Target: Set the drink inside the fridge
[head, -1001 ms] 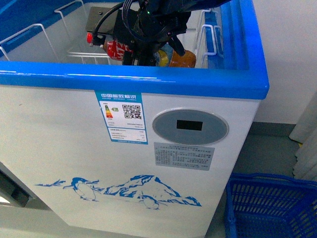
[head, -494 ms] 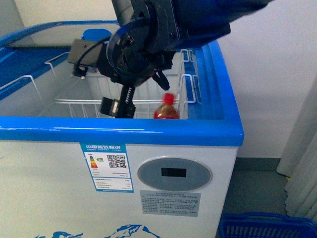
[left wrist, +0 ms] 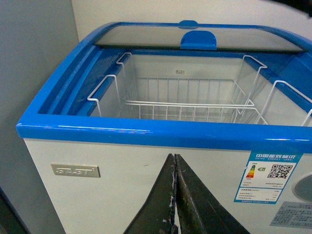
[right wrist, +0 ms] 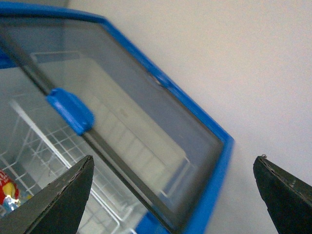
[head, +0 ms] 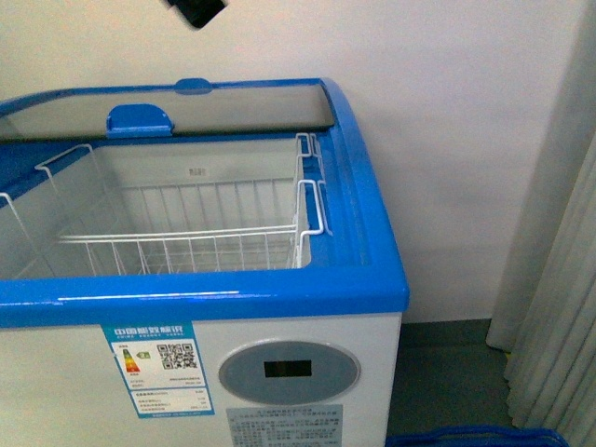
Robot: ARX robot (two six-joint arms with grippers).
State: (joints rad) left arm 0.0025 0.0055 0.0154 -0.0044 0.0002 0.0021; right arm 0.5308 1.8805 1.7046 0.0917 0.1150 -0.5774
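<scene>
The fridge (head: pixel 279 289) is a white chest with a blue rim, and its near half is open. In the front view the drink is hidden; only the white wire basket (head: pixel 186 237) shows inside. In the right wrist view a small red and yellow part of the drink (right wrist: pixel 6 191) shows low in the basket at the picture's edge. My right gripper (right wrist: pixel 173 158) is open and empty, high above the fridge's glass lid (right wrist: pixel 146 122). My left gripper (left wrist: pixel 174 157) is shut and empty, in front of the fridge's white front wall (left wrist: pixel 97 195), below the rim.
The sliding glass lid (head: pixel 186 107) with its blue handle (head: pixel 140 121) covers the far half. A white wall stands behind and a pale curtain (head: pixel 559 279) hangs at the right. The rim of a blue basket (head: pixel 475 436) shows on the floor. A black arm part (head: pixel 196 11) shows at the top.
My right arm has lifted out of the fridge and almost left the front view, open and empty. The drink stays inside. The front view has shifted, and the bottle no longer shows in it.
</scene>
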